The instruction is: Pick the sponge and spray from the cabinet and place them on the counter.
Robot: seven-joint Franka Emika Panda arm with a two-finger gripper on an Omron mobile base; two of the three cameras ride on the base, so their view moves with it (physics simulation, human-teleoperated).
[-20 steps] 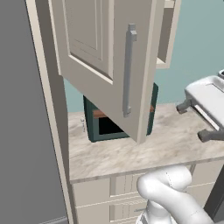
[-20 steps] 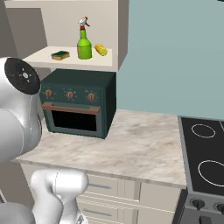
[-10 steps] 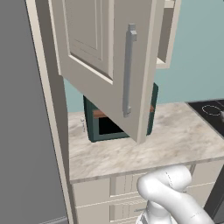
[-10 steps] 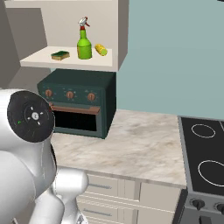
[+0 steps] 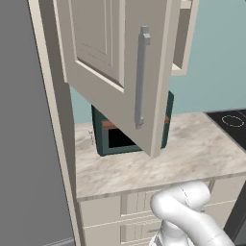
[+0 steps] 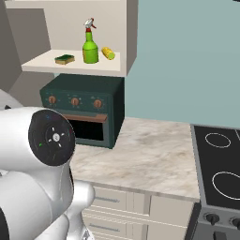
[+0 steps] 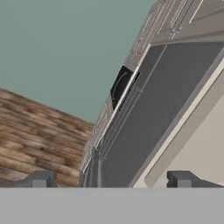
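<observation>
Nearest, in the hand view, the end effector (image 7: pixel 111 179) stands wide open and empty, its dark tips at the bottom edge, facing floor and wall rather than the shelf. Beyond, the beige-and-cream marbled counter (image 6: pixel 154 159) fills mid-frame of the right base view. Farthest, upper left, the beige wall cabinet (image 6: pixel 75 63) stands open with the flat green-and-yellow sponge (image 6: pixel 64 59) beside the slim red-topped green spray bottle (image 6: pixel 90 44). Nothing is picked yet; next, I judge, the arm must swing up toward the shelf.

Teal wall (image 6: pixel 187 61), black cooktop (image 6: pixel 220 173), wooden floor (image 7: pixel 35 140)
</observation>
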